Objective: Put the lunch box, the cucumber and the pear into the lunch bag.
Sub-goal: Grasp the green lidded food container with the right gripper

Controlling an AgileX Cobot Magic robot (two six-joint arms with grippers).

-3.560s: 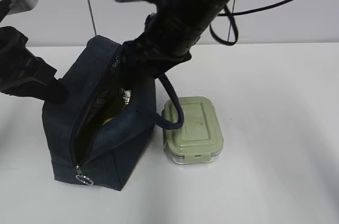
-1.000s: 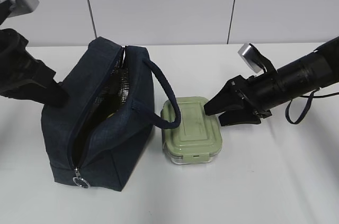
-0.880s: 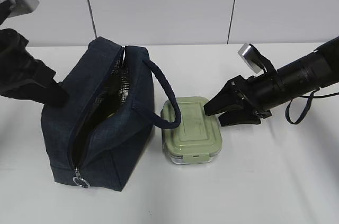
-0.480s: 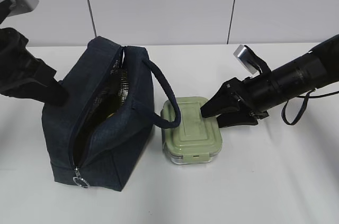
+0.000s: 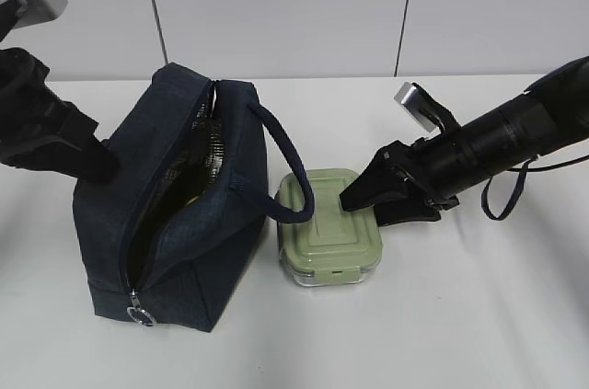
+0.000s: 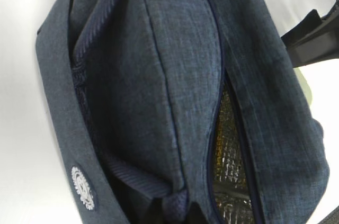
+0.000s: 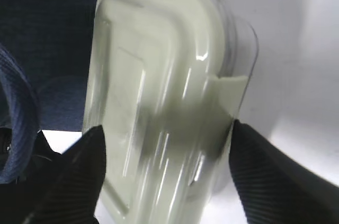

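The dark navy lunch bag [image 5: 202, 251] stands at the left with its top zipper open, silvery lining showing. My left gripper [image 5: 99, 164] is shut on the bag's left edge; in the left wrist view the fabric [image 6: 175, 65] bunches between the jaws at the bottom. The sage-green lunch box [image 5: 327, 237] lies on the table just right of the bag. My right gripper [image 5: 359, 211] is open, its fingers on either side of the box's right end, seen close in the right wrist view [image 7: 159, 86]. A yellowish glimpse shows inside the bag [image 5: 189, 196]. The cucumber is hidden.
The bag's padded loop handle [image 5: 285, 168] hangs over the lunch box's left edge. The metal zipper ring [image 5: 141, 315] hangs at the bag's near corner. A white table [image 5: 479, 315] and a pale panelled wall lie behind.
My right arm has left the bag, swung to the right side and moved in low from the right until its open fingers straddle the lunch box. The box has shifted slightly left. The left gripper has stayed put.
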